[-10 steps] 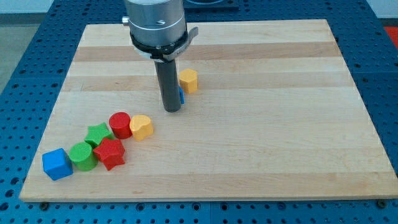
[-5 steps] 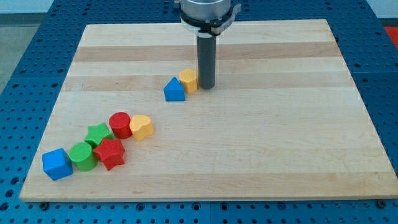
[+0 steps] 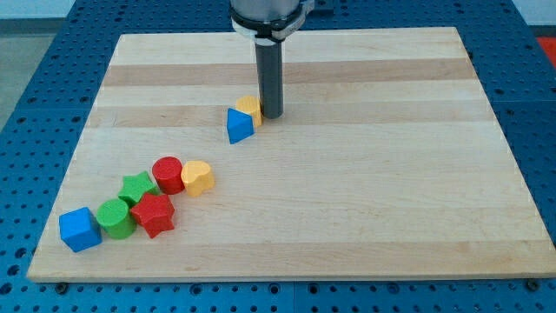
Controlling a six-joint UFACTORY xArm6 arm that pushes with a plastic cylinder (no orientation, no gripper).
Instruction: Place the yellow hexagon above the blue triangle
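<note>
The yellow hexagon [image 3: 249, 108] sits near the board's middle, a little toward the view's top. The blue triangle [image 3: 239, 125] lies just below and left of it, touching it. My tip [image 3: 271, 116] stands right against the hexagon's right side. The rod rises from there to the arm's head at the view's top.
At the view's lower left lies a cluster: a blue cube [image 3: 79, 229], a green cylinder [image 3: 114, 217], a green star [image 3: 137, 187], a red star [image 3: 155, 214], a red cylinder [image 3: 168, 174] and a yellow heart-like block [image 3: 198, 177]. The wooden board [image 3: 391, 191] ends in blue perforated table on all sides.
My tip went from left of the hexagon, in front of the triangle, around to the hexagon's right, then pushed left. The hexagon slid left and the triangle turned and shifted left.
</note>
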